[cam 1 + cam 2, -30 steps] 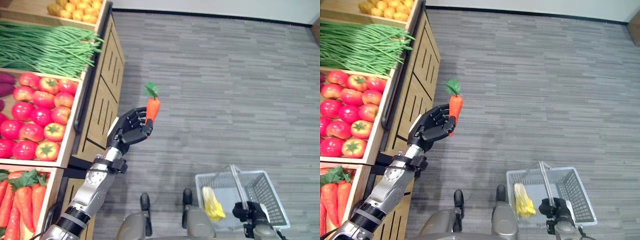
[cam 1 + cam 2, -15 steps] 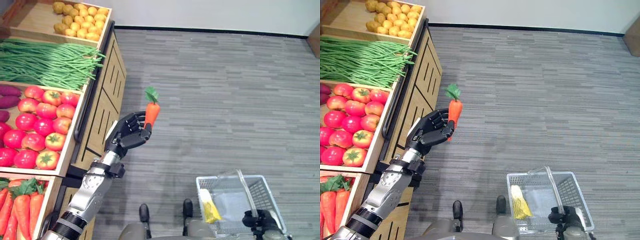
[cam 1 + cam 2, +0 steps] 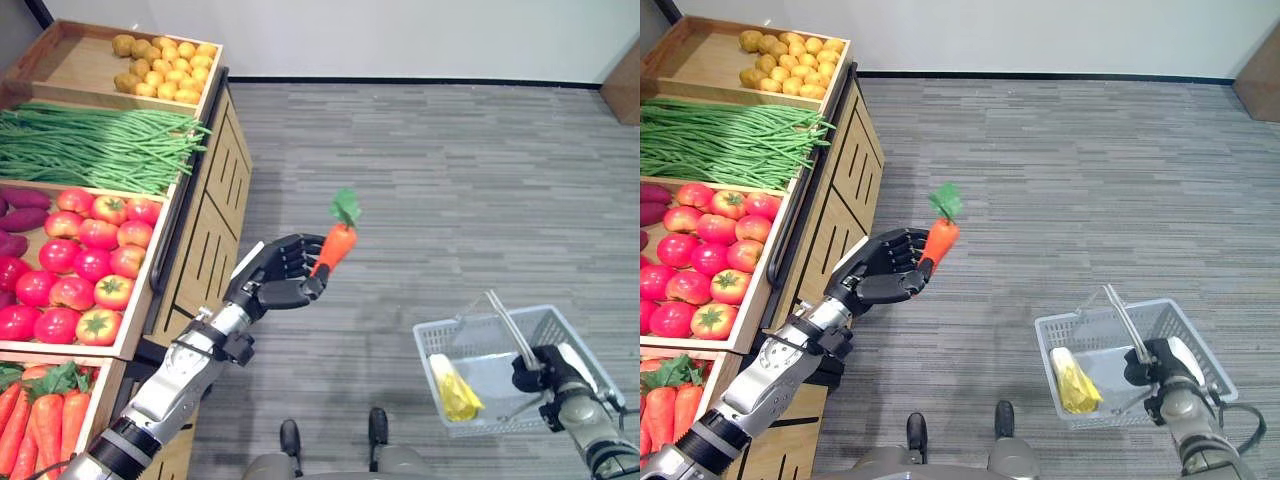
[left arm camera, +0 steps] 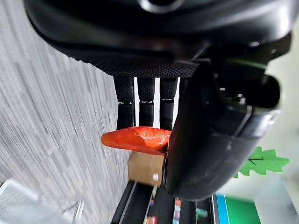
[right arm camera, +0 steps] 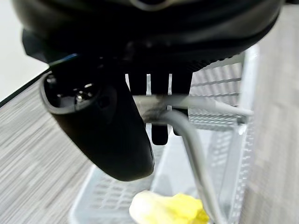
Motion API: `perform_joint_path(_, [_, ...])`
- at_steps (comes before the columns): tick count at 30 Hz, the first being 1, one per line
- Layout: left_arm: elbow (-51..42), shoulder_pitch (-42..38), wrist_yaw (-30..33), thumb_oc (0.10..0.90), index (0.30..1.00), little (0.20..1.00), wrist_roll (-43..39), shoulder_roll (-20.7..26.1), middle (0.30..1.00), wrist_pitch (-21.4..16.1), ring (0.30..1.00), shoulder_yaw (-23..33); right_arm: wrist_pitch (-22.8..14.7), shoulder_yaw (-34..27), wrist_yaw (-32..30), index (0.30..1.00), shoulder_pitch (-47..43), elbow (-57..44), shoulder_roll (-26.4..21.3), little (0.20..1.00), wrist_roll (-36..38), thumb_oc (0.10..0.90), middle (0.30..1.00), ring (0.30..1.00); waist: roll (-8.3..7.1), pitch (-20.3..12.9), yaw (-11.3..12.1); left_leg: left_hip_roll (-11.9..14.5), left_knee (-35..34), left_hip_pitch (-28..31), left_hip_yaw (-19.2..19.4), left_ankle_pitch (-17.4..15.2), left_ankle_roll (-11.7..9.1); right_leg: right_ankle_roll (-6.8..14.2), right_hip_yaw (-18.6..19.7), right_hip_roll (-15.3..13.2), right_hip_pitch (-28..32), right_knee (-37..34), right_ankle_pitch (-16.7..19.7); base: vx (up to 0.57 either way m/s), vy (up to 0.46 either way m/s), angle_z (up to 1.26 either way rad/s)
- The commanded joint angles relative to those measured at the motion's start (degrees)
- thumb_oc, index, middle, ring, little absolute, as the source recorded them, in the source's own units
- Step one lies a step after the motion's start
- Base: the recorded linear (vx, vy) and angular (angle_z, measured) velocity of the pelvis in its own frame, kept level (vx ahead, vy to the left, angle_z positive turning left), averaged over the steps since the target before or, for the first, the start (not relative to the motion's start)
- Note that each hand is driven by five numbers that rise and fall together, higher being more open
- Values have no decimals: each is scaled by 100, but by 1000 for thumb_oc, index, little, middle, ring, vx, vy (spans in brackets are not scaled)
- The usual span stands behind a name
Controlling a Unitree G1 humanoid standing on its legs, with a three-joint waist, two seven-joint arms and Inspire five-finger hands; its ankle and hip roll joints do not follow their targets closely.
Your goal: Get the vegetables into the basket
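Above the grey floor (image 3: 470,170), between the wooden produce stand (image 3: 205,215) and the plastic basket (image 3: 1185,335), the left hand (image 3: 275,285) holds one carrot (image 3: 334,247), fingers and thumb curled and clamped round its orange body with the green top pointing up; the left wrist view confirms the carrot (image 4: 138,140) pinched between fingers and thumb. At the lower right, the right hand (image 3: 1155,365) carries the basket, fingers curled round its handle (image 5: 191,140), as the right wrist view shows. Task status, as a judgement: partly complete. One yellow item (image 3: 1073,380), possibly a corn cob though it cannot be identified with certainty, already lies in the basket; the carrot is well apart from the basket and not yet deposited. Remaining steps: bring the carrot over the basket opening and release it, then collect further vegetables if required. Count: one carrot in hand, one basket, one yellow item inside. On the stand, from far edge to near edge: one crate of potatoes (image 3: 165,65), one bed of green beans (image 3: 95,150), one crate of tomatoes (image 3: 80,270) with purple sweet potatoes (image 3: 22,215) at its outer edge, and one crate of carrots (image 3: 35,420); individual pieces are too numerous and too cropped to count.
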Motion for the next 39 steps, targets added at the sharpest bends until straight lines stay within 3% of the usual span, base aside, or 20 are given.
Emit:
perform_joint_path(1, [-633,-868,-182,400,300,300,227,275,300,-543,300,-253,-374,816,-277,300,-1007,-797,-1022,300,-710,400,300,300,-310,-514,56,582,-4,-98,-34,-123,-566,626,2,-514,-27,-3,22,-1,-7,-13])
perform_joint_path(5, [-673,-1130,-268,400,300,300,181,344,300,-541,300,-516,-384,1313,-294,300,-1439,-721,-1150,300,-1082,400,300,300,-291,-553,54,611,-4,-58,0,-134,-584,637,18,-504,-13,-3,25,9,-9,-12])
perform_joint_path(8, [-777,-1572,-374,400,300,300,249,452,300,-526,300,-934,-346,2037,-241,300,-2089,-860,-1271,300,-1596,400,300,300,-270,-592,56,632,-4,-2,44,-146,-602,644,45,-490,-3,-3,32,18,-9,-6])
perform_joint_path(14, [-961,-2626,-209,400,300,300,750,341,300,-745,300,-1497,-378,2310,-317,300,-2802,-867,-868,300,-1252,400,300,300,-225,-636,49,668,-4,22,65,-158,-615,645,77,-469,4,-3,14,1,-1,-1])
perform_joint_path(22, [-1164,-3165,-60,400,300,300,1324,197,300,-861,300,-1898,-409,2318,-395,300,-3375,-1028,-320,300,-618,400,300,300,-178,-647,54,677,-4,54,91,-173,-618,640,83,-450,25,-3,-3,0,0,0])
perform_joint_path(30, [-1334,-3436,271,400,300,300,2166,449,300,-1024,300,-2031,-488,2143,-484,300,-3807,-1320,-27,300,114,400,300,300,-150,-627,72,695,-4,34,101,-169,-627,641,71,-443,11,-3,-20,1,0,-2])
perform_joint_path(39, [-1109,-3923,518,400,300,300,3841,963,300,-1224,300,-2690,-605,2118,-483,300,-3992,-1734,195,300,640,400,300,300,-141,-616,67,694,-4,28,79,-181,-635,650,9,-452,57,-3,-49,0,0,0])
